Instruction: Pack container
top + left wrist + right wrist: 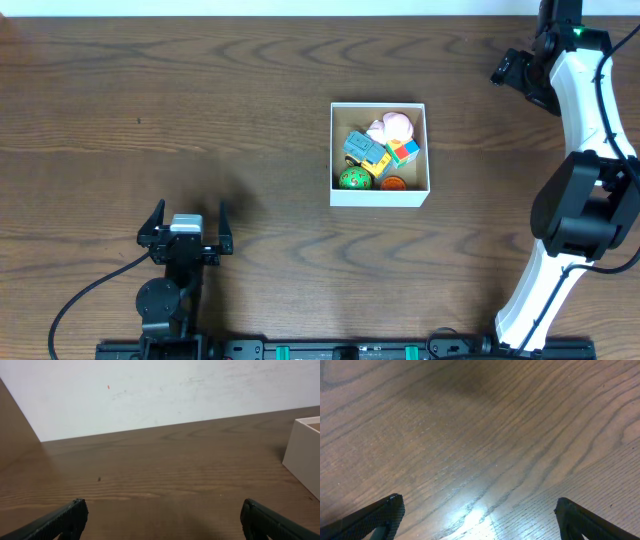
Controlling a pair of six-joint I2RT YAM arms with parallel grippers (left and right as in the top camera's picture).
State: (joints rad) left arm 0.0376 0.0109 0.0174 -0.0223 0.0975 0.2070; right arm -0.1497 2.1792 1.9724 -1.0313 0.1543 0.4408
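Note:
The container (pixel 380 195), a square white-walled box, sits right of the table's middle. In it lie a pink toy (pixel 396 125), a blue toy (pixel 359 146), a multicoloured cube (pixel 405 152), a green ball (pixel 353 178) and an orange piece (pixel 393 183). My left gripper (pixel 190 210) hovers near the front edge, well left of the box, open and empty. In the left wrist view the gripper (pixel 162 520) faces bare wood, with the container's white wall (pixel 302 455) at the right edge. My right gripper (pixel 508 68) hovers at the far right corner, and the right wrist view shows it (pixel 480 515) open over bare wood.
The dark wooden table (pixel 200 100) stretches around the box. A white wall (pixel 150 390) rises behind the table's far edge. The right arm's white links (pixel 580 120) curve along the right side. A black cable (pixel 90 290) trails from the left arm's wrist.

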